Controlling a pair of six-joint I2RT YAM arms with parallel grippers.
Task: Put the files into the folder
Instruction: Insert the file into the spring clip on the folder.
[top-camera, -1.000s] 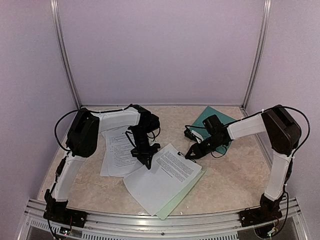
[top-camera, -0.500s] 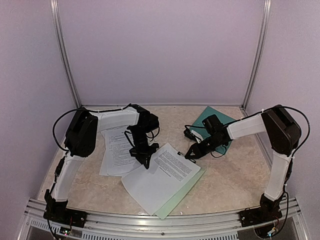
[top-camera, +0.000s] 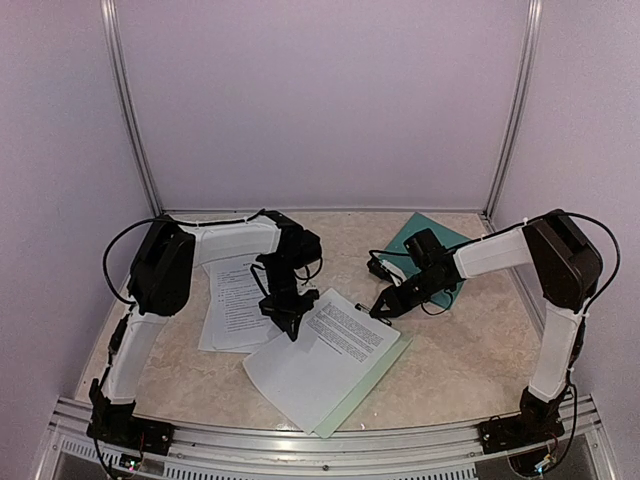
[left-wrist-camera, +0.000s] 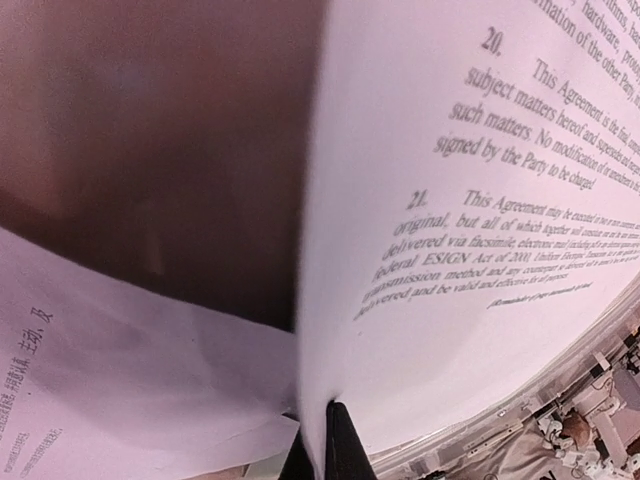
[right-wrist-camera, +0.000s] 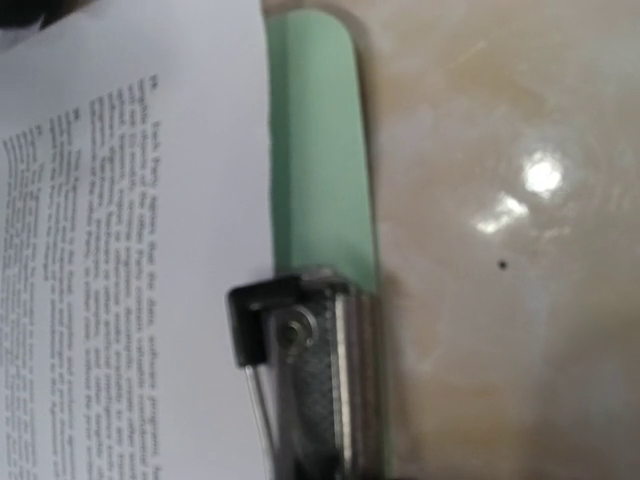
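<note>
One of the files (left-wrist-camera: 480, 200), a white sheet of black print, is pinched at its edge by my left gripper (left-wrist-camera: 322, 445), which is shut on it. In the top view that gripper (top-camera: 287, 322) holds the sheet (top-camera: 320, 355) over a pale mint clipboard (top-camera: 375, 375). More files (top-camera: 232, 300) lie to its left. My right gripper (top-camera: 380, 307) is closed on the clipboard's silver clip (right-wrist-camera: 315, 370); its fingertips are hidden below the right wrist view. The dark teal folder (top-camera: 412, 228) lies at the back right, partly behind the right arm.
The clipboard's mint corner (right-wrist-camera: 315, 150) lies beside bare marble table (right-wrist-camera: 500, 300). Purple walls enclose the back and both sides. An aluminium rail (top-camera: 300, 440) runs along the near edge by the arm bases.
My left gripper and the pinched sheet have shifted slightly left. The right arm has stayed at the clip.
</note>
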